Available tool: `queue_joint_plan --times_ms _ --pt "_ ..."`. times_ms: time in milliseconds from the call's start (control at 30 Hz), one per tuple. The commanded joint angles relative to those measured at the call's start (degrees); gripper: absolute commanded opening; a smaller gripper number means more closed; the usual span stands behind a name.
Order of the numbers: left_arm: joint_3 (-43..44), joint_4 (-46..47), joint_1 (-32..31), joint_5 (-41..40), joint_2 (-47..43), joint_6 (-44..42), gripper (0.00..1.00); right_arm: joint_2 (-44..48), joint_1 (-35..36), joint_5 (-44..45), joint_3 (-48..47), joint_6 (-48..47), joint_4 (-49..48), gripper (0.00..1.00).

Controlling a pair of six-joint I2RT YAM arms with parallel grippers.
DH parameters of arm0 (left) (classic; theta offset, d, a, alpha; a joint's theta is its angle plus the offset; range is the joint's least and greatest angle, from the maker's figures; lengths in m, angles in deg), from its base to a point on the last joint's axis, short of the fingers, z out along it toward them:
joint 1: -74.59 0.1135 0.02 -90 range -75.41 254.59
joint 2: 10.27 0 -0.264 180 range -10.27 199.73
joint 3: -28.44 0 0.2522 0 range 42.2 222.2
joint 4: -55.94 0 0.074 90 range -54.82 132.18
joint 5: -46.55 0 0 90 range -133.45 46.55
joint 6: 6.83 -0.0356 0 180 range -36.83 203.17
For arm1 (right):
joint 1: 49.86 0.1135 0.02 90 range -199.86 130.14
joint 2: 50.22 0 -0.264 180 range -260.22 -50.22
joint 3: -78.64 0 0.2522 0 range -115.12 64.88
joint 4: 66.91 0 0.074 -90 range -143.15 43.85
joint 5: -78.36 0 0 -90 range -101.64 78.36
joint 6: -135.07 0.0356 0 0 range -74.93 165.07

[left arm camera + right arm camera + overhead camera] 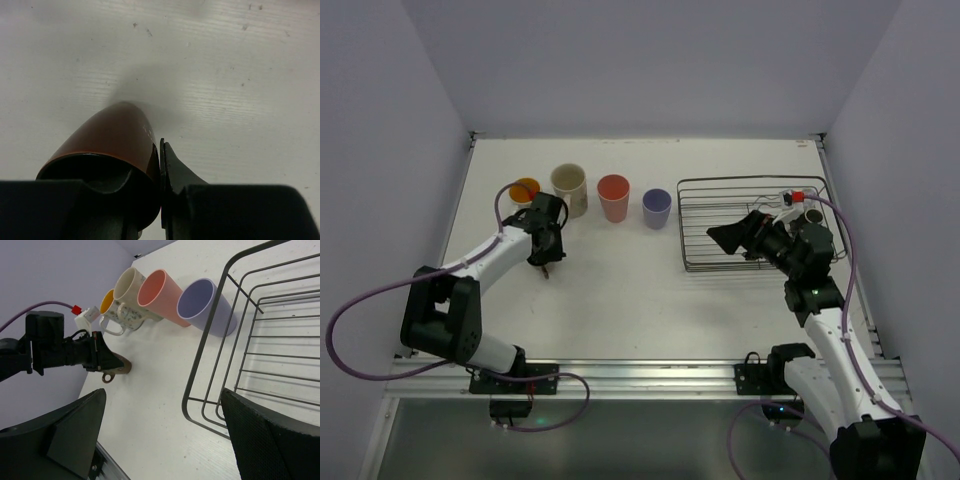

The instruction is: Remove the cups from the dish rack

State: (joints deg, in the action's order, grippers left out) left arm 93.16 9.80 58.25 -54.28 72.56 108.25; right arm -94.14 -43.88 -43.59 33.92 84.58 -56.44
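Note:
Four cups stand in a row at the back of the table: an orange-inside cup (525, 188) (107, 303), a cream patterned mug (570, 188) (128, 296), a salmon cup (613, 197) (161, 296) and a lavender cup (657, 208) (206, 307). In front of them my left gripper (548, 262) (161, 190) is shut on the wall of a small brown cup (110, 135) (119, 370), one finger inside it and one outside, low at the table. The dark wire dish rack (692, 228) (212, 365) sits on the right. My right gripper (735, 232) (165, 440) hangs open over the rack's left edge, holding nothing.
Purple cables trail from both arms. A metal rail runs along the table's near edge (640, 372). Walls close in the table at the left, back and right.

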Motion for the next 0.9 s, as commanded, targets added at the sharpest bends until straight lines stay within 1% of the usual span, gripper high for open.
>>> queue_joint_plan --times_ms 0,67,100,133,200,233,300,333,400,433,500,533,600,667,800,867 --pt "3.45 1.44 2.18 2.13 1.63 -3.37 0.00 0.94 0.17 2.06 -1.56 -2.33 1.18 0.99" --pt "3.36 1.62 3.68 4.22 3.39 -3.63 0.01 0.94 0.17 2.15 -1.56 -2.50 1.18 0.99" --pt "3.36 1.71 3.86 4.50 3.74 -3.90 0.04 0.86 0.26 2.15 -1.56 -2.50 1.18 0.99" --pt "3.44 1.62 3.94 4.50 4.09 -3.99 0.13 0.77 0.18 2.06 -1.56 -2.50 1.18 0.99" --pt "3.36 1.36 3.95 3.45 3.92 -4.25 0.24 0.42 0.26 2.15 -1.56 -2.59 1.01 0.99" --pt "3.36 1.09 4.03 2.84 3.40 -4.34 0.35 0.33 0.26 2.32 -1.65 -2.77 1.09 0.99" --pt "3.36 0.57 4.03 1.52 2.70 -4.77 0.46 -0.46 0.26 2.59 -1.91 -2.94 1.27 0.99" --pt "3.36 0.48 4.03 1.08 1.82 -4.87 0.56 -0.72 0.26 2.59 -2.00 -2.94 1.27 0.99" --pt "3.27 0.39 4.03 0.29 0.59 -5.04 0.67 -1.43 0.26 2.76 -2.26 -3.03 1.35 0.99" --pt "3.36 0.39 4.03 0.02 -0.46 -5.22 0.76 -1.60 0.35 2.94 -2.44 -3.03 1.53 0.99" --pt "3.71 -0.05 4.03 -0.24 -1.43 -5.66 0.83 -2.13 0.35 3.55 -3.05 -3.29 2.23 0.99" --pt "3.97 -0.31 4.03 -0.42 -2.66 -5.92 0.89 -2.22 0.26 4.08 -3.31 -3.30 2.58 0.99" --pt "4.76 -0.32 3.95 -0.51 -4.94 -6.18 0.93 -2.22 0.35 5.75 -3.93 -3.47 3.11 0.99" --pt "6.60 -0.14 3.95 -0.60 -9.07 -6.53 0.98 -2.31 0.26 7.24 -4.63 -3.91 5.56 0.99" --pt "10.12 1.88 3.95 2.47 -15.23 -6.62 1.00 -3.97 0.35 12.77 -6.73 -4.61 8.02 0.99" --pt "11.62 2.23 3.95 6.42 -16.11 -6.62 1.00 -4.85 0.35 14.97 -8.32 -5.84 10.48 0.98"
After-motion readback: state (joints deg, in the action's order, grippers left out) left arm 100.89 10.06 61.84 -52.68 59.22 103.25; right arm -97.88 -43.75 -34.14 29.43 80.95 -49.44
